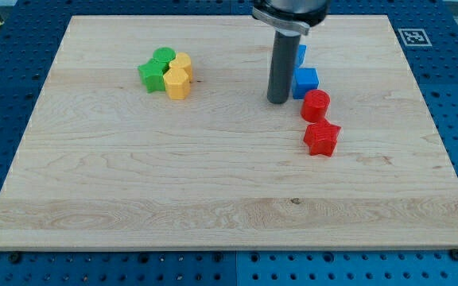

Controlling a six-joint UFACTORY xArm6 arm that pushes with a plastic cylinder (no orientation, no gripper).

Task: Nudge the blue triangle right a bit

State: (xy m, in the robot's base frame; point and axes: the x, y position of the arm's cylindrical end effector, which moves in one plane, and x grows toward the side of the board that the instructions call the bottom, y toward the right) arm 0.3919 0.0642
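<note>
The blue triangle [301, 54] is at the view's upper middle right, mostly hidden behind the rod, with only its right edge showing. My tip [277, 101] rests on the board just to the left of a blue cube [305, 82], below and slightly left of the blue triangle. The rod rises from the tip to the view's top edge. I cannot tell whether the rod touches the triangle.
A red cylinder [316, 105] and a red star-shaped block [321, 137] lie below the blue cube. At the upper left sit a green cylinder [164, 57], a green star [152, 75], a yellow heart [183, 63] and a yellow hexagon [177, 83], clustered together.
</note>
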